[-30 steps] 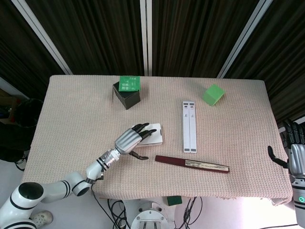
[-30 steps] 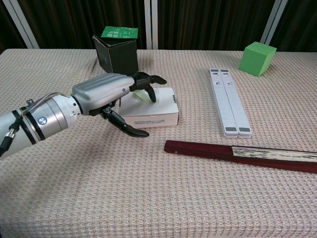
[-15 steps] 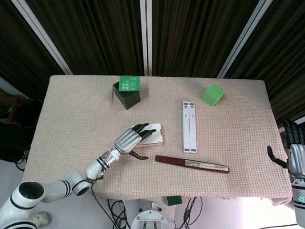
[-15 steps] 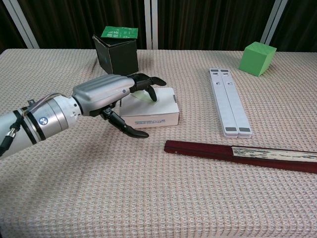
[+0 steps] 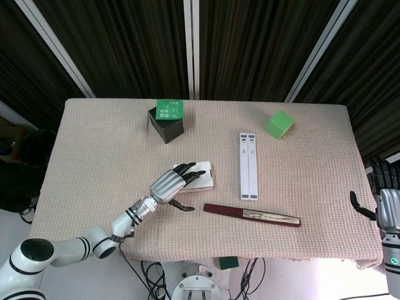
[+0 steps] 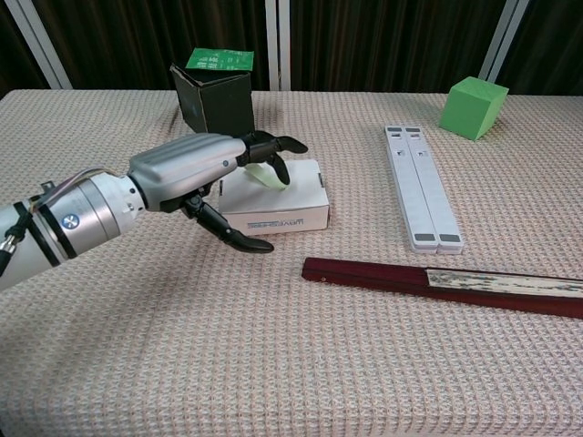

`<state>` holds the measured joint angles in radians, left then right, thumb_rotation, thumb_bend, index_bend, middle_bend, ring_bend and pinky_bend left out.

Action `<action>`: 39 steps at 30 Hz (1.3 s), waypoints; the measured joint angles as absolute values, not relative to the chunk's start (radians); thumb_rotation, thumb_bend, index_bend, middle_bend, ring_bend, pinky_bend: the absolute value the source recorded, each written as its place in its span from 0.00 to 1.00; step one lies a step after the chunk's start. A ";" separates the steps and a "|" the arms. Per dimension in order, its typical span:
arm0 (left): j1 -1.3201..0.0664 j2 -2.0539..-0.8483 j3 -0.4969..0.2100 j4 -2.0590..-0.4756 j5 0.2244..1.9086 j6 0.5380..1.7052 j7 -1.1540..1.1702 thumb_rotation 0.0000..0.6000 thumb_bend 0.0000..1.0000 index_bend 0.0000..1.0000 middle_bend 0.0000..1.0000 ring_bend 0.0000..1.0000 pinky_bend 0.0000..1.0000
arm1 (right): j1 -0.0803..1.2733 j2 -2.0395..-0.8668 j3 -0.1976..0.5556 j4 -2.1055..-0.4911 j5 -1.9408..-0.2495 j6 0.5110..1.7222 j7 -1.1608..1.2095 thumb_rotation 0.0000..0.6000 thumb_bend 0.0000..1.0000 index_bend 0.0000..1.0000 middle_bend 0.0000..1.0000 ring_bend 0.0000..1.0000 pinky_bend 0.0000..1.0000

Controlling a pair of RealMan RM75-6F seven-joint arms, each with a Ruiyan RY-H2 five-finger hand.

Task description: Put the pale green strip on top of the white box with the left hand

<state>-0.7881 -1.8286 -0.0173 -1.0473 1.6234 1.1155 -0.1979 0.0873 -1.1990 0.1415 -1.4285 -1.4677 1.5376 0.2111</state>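
The white box (image 6: 290,208) (image 5: 204,180) lies left of the table's middle. On its top rests the pale green strip (image 6: 268,175), partly covered by the dark fingers (image 6: 271,146) of my left hand (image 6: 187,173) (image 5: 169,185). These fingers reach over the box top above the strip, while the thumb (image 6: 230,236) hangs apart in front of the box, off the strip. Nothing shows pinched in the hand. My right hand (image 5: 386,201) hangs off the table's right edge with fingers apart, holding nothing.
A dark open box with a green card (image 6: 217,96) stands just behind the white box. Two white bars (image 6: 419,187) lie to the right, a dark red folded fan (image 6: 437,284) lies in front, and a green cube (image 6: 473,106) sits at the back right.
My left hand has drawn back a little toward the left. More of the pale green strip shows on the box top than before. The right hand has not moved.
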 measured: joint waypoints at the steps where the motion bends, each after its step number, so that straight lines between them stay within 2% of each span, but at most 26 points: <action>1: -0.787 -1.827 -0.016 -1.049 1.625 1.116 -0.196 0.58 0.03 0.07 0.28 0.02 0.16 | 0.087 -1.199 0.141 -1.429 -1.468 1.538 0.211 0.88 0.35 0.00 0.00 0.00 0.00; 14: -0.786 -1.828 -0.008 -1.044 1.620 1.095 -0.190 0.59 0.03 0.07 0.29 0.02 0.16 | 0.089 -1.198 0.141 -1.433 -1.466 1.533 0.201 0.88 0.35 0.00 0.00 0.00 0.00; 24: -0.784 -1.826 -0.022 -1.049 1.633 1.139 -0.201 0.58 0.03 0.07 0.28 0.02 0.16 | 0.087 -1.196 0.142 -1.434 -1.467 1.537 0.207 0.88 0.35 0.00 0.00 0.00 0.00; 39: -0.799 -1.853 -0.022 -0.998 1.626 1.106 -0.224 0.58 0.03 0.07 0.28 0.02 0.16 | 0.087 -1.195 0.147 -1.425 -1.453 1.529 0.216 0.88 0.35 0.00 0.00 0.00 0.00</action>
<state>-0.7985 -1.8526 -0.0221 -0.9980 1.6264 1.1065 -0.2237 0.0870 -1.1947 0.1468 -1.4251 -1.4534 1.5291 0.2155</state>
